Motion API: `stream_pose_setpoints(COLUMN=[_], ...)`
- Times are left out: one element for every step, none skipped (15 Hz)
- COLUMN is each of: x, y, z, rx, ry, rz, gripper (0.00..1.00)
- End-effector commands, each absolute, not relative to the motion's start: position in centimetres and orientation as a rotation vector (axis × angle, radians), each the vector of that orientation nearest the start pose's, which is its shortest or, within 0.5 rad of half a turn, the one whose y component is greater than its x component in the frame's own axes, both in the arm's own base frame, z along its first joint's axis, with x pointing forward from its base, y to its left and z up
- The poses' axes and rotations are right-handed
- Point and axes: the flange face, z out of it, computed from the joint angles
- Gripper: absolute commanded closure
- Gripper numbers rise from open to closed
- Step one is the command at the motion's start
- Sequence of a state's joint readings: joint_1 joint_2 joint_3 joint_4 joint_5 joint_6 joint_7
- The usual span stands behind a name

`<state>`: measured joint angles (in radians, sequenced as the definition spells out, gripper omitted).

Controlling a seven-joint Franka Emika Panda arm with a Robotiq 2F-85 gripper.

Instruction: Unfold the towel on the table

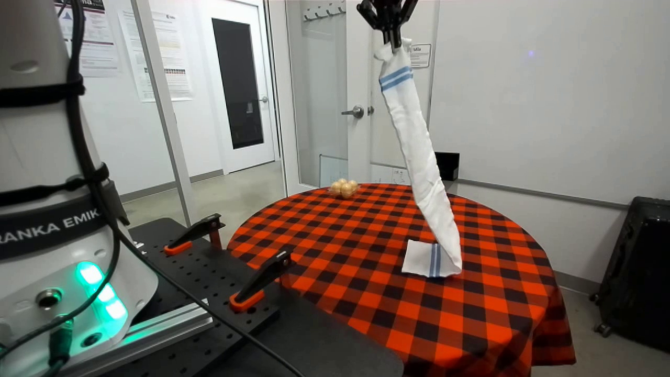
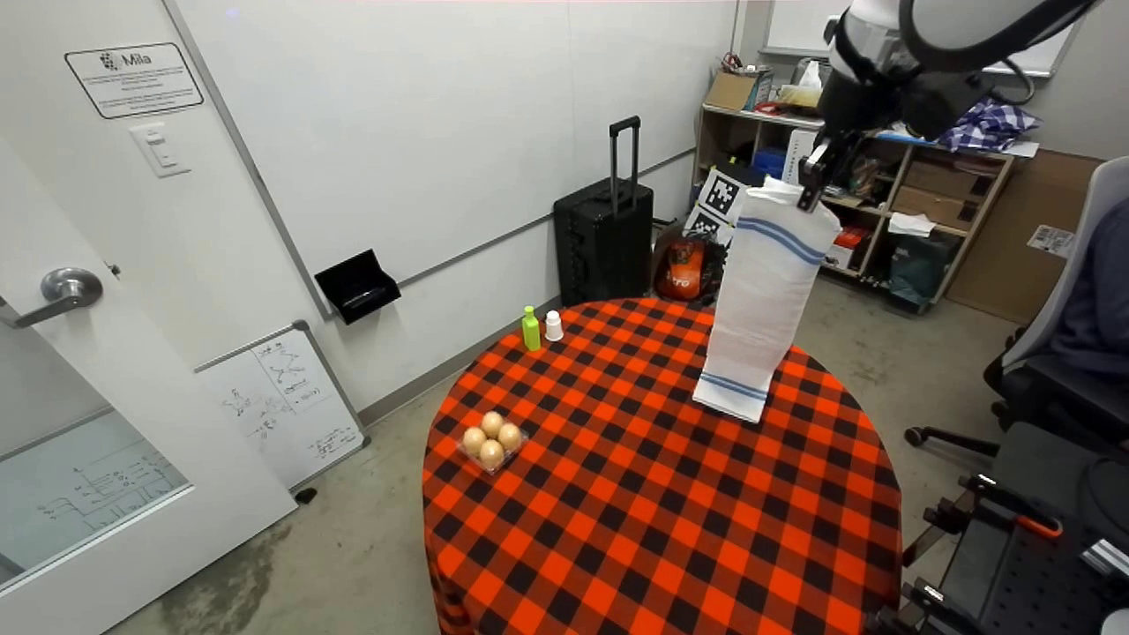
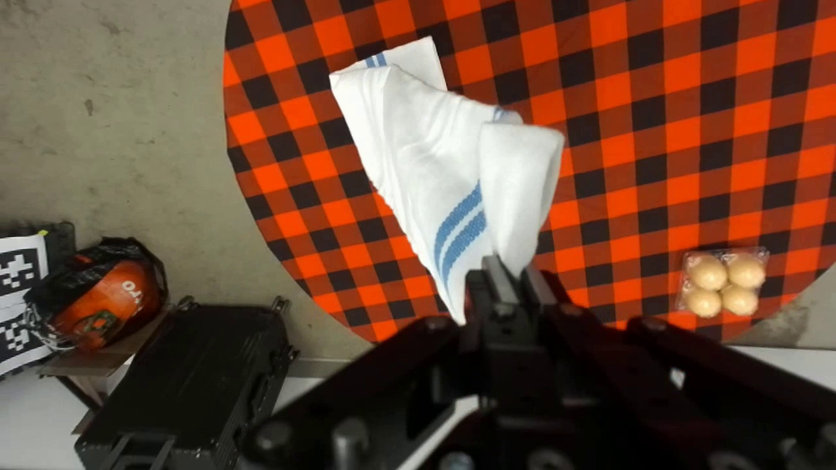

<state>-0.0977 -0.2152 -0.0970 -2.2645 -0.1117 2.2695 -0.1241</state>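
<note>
The towel is white with blue double stripes near its ends and shows in both exterior views (image 1: 424, 157) (image 2: 760, 300). My gripper (image 1: 392, 43) is shut on its upper end and holds it high above the table (image 1: 335, 246). The towel hangs as a long narrow strip. Its lower end rests on the table, bent to lie flat. In the wrist view the towel (image 3: 418, 124) runs from the fingertips (image 3: 516, 277) down to the checked cloth, with a loose flap of the held end folded over. The fingertips also show in an exterior view (image 2: 808, 196).
A clear pack of eggs (image 2: 491, 441) sits near the table edge. A green bottle (image 2: 531, 330) and a small white bottle (image 2: 554, 326) stand at the rim beside the wall. Clamps (image 1: 261, 280) are on the robot's black base plate. A black case (image 2: 604, 229) stands on the floor.
</note>
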Motion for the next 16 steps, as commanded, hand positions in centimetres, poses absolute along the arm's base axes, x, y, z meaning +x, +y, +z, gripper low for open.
stream_pose_setpoints(x=[47.3,47.0,46.8,46.5,46.3,46.0,45.8,45.6,45.4,45.3,45.3,45.3,45.3,45.3,45.2,45.1], y=[-11.4,-11.7,-12.0,-12.2,-12.5,-12.8,-13.2,-13.7,-14.1,-14.6,-15.1,-15.7,-16.2,-16.8,-17.3,-17.8], z=[52.5,53.7,55.0,56.2,57.5,58.6,59.8,61.2,62.2,63.2,64.0,64.7,65.3,65.9,66.4,66.9], rx=[-3.244,-3.245,-3.251,-3.255,-3.261,-3.266,-3.275,-3.287,-3.297,-3.306,-3.310,-3.310,-3.310,-3.310,-3.307,-3.298], ry=[0.054,0.069,0.089,0.101,0.117,0.129,0.150,0.184,0.211,0.250,0.282,0.319,0.348,0.388,0.421,0.458], rz=[-0.397,-0.417,-0.441,-0.465,-0.487,-0.505,-0.526,-0.555,-0.578,-0.602,-0.614,-0.627,-0.637,-0.648,-0.659,-0.672], gripper=[0.99,0.99,0.99,0.99,0.99,0.99,0.99,0.99,0.99,0.99,0.99,0.99,0.99,0.99,0.99,0.99])
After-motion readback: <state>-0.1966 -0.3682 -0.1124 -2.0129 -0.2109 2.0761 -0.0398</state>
